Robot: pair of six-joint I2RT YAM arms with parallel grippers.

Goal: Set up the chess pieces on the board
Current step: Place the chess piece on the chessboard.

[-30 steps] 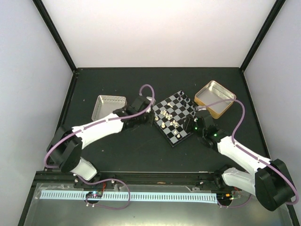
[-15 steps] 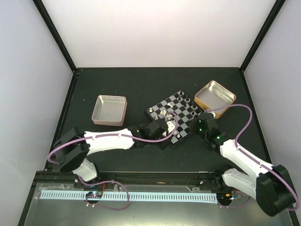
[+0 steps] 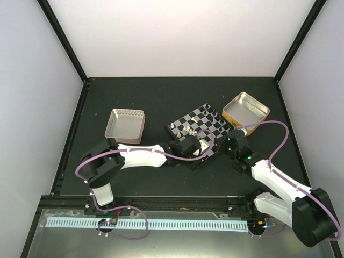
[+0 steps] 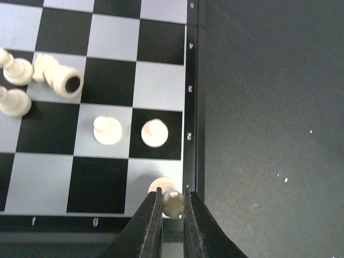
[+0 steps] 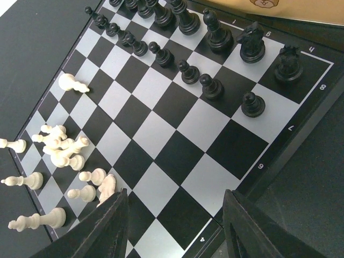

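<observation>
The board (image 3: 207,124) lies tilted in the middle of the table. My left gripper (image 3: 203,145) is at its near corner. In the left wrist view it (image 4: 172,196) is shut on the top of a cream-white rook (image 4: 173,203), whose base is over the light corner square of the board (image 4: 113,37). Two white pawns (image 4: 107,130) (image 4: 155,133) stand just beyond; a toppled white knight (image 4: 63,80) lies further left. My right gripper (image 5: 174,226) is open and empty over the board's right edge (image 5: 177,150). Black pieces (image 5: 215,35) fill the far rows; white pieces (image 5: 59,150) are clustered at the left.
A silver tin (image 3: 126,125) stands left of the board. A second, gold-sided tin (image 3: 245,112) stands at the board's far right, close to my right arm. Black frame posts and white walls border the dark table.
My left arm has swung from the board's left corner, near the silver tin, across to its near corner. My right gripper has drawn back slightly toward the board's right edge.
</observation>
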